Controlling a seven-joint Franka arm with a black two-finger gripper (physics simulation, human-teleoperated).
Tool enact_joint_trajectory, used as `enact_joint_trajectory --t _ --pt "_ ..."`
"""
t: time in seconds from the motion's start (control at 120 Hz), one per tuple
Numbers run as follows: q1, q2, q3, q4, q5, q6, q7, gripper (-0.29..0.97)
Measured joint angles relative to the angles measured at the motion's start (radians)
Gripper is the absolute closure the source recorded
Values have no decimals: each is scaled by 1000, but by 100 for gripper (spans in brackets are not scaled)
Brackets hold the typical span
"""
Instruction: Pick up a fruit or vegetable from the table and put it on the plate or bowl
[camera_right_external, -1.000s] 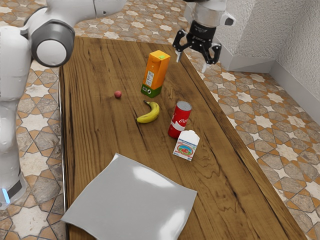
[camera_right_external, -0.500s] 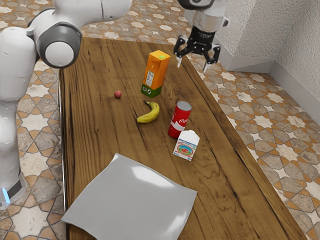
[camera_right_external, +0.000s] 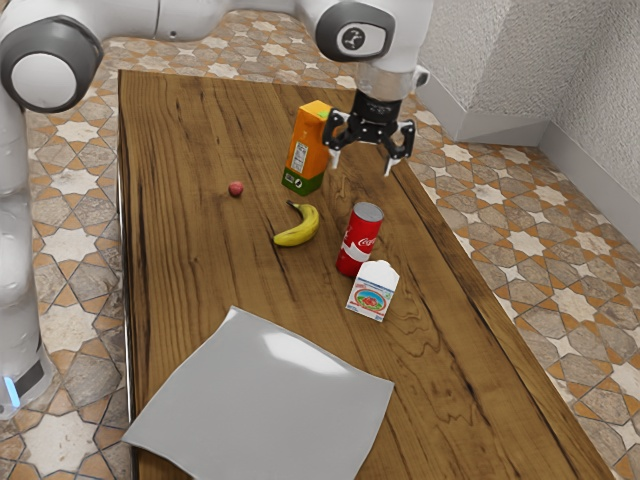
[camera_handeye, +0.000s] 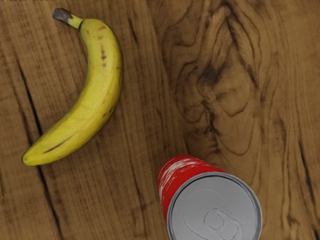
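A yellow banana (camera_right_external: 299, 225) lies on the wooden table, between the orange juice carton (camera_right_external: 309, 147) and the red soda can (camera_right_external: 359, 238). A small red fruit (camera_right_external: 236, 188) sits further toward the exterior view's left. A flat grey square plate (camera_right_external: 260, 404) lies at the table's near end. My gripper (camera_right_external: 360, 158) hangs open in the air just beside the carton, above and behind the can, with nothing between its fingers. In the wrist view the banana (camera_handeye: 83, 100) and the can's silver top (camera_handeye: 214, 207) lie below my hand.
A small white carton with a red label (camera_right_external: 372, 291) stands just in front of the can. The table's edge (camera_right_external: 440, 225) runs close to the can on the exterior view's right. Bare wood lies between the banana and the plate.
My arm has come down and toward the near side, from above the table's far corner to beside the juice carton. The fingers stay open. Nothing on the table has moved.
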Motion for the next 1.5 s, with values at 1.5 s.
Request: enact_joint_trajectory --t 1.5 --pt "146 -129 15 -428 -11 320 57 0"
